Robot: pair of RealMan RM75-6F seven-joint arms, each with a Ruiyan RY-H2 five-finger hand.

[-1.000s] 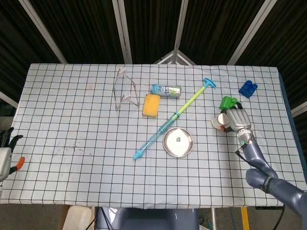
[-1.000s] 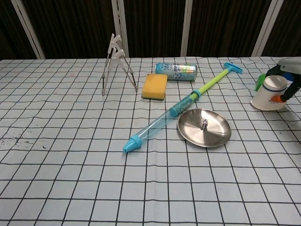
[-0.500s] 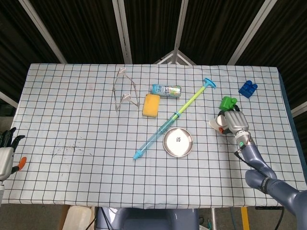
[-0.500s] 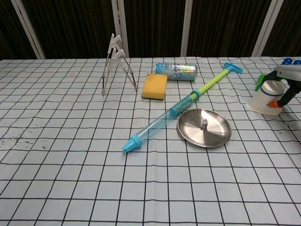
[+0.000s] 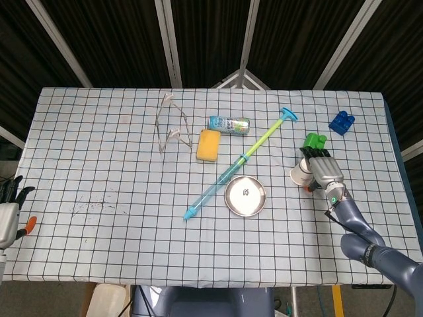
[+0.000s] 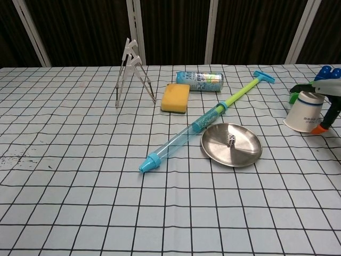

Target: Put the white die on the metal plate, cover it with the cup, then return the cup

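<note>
Table: a white cloth with a black grid [image 5: 99, 145] covers it; dark slatted panels and pale metal struts stand behind — the head view takes in the whole top, the chest view only part of it.
Right arm: only the head view shows it, grey, coming in from the lower right corner.
Left hand [image 5: 6, 221]: seen in the head view alone, at the far left edge and above the cloth, well apart from every object; whether its fingers are apart or closed I cannot tell.
Right hand [image 5: 325, 170]: wrapped around the white paper cup [image 6: 306, 111], which is upside down and tilted, its rim lifted toward the plate; the chest view shows only the fingers [image 6: 328, 89] over the cup's top.
Water squirter [image 6: 202, 121]: a long blue and green tube lying slantwise, its barrel just beside the plate.
Metal plate [image 6: 246, 152]: left of the cup and hand, near them but not touching.
White die [image 6: 231, 141]: rests on the plate near its centre — its dots show in both views.
</note>
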